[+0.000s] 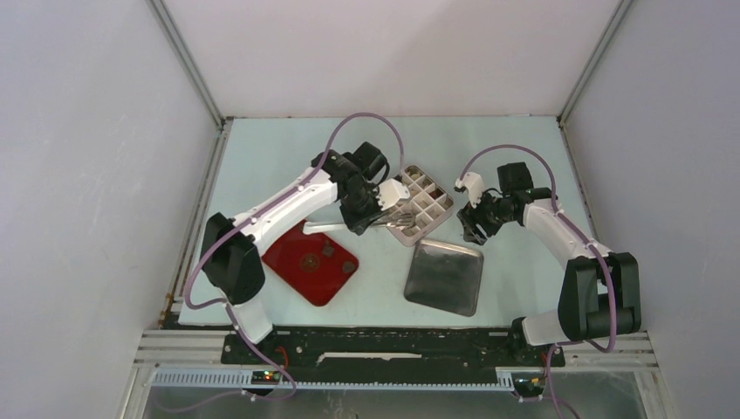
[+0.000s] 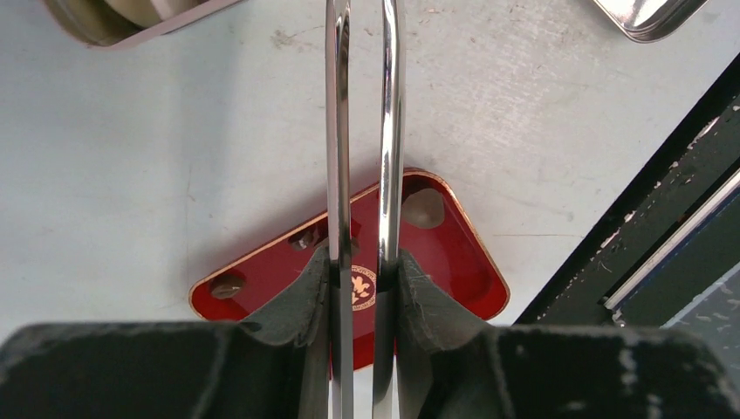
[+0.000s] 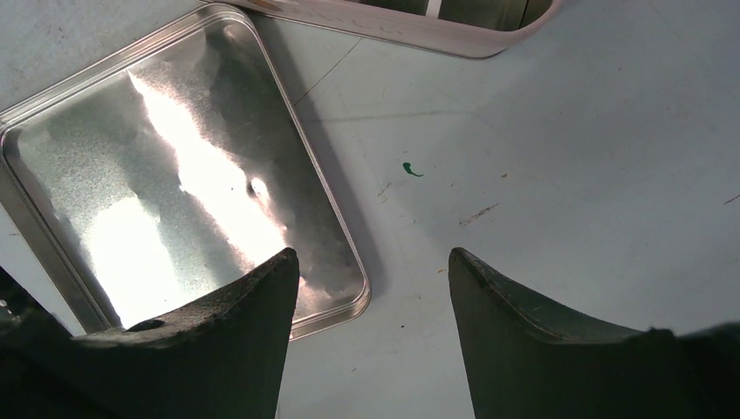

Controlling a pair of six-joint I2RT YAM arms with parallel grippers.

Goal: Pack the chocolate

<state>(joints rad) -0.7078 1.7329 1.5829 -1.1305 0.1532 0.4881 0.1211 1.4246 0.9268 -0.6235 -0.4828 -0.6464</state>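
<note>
A few dark brown chocolate pieces (image 2: 227, 284) lie on the red tray (image 2: 454, 271), one in its far corner (image 2: 423, 208) and one beside the tongs (image 2: 305, 237). My left gripper (image 2: 364, 262) is shut on the metal tongs (image 2: 390, 131), which run up out of the left wrist view with their arms close together. In the top view my left gripper (image 1: 366, 209) holds the tongs (image 1: 397, 214) over the near-left edge of the divided box (image 1: 421, 203). My right gripper (image 3: 371, 262) is open and holds nothing, above bare table beside the metal lid (image 3: 131, 175).
The red tray (image 1: 312, 262) sits front left and the metal lid (image 1: 445, 275) front centre. The divided box's rim (image 3: 393, 30) shows at the top of the right wrist view. The enclosure's walls close in the table on three sides.
</note>
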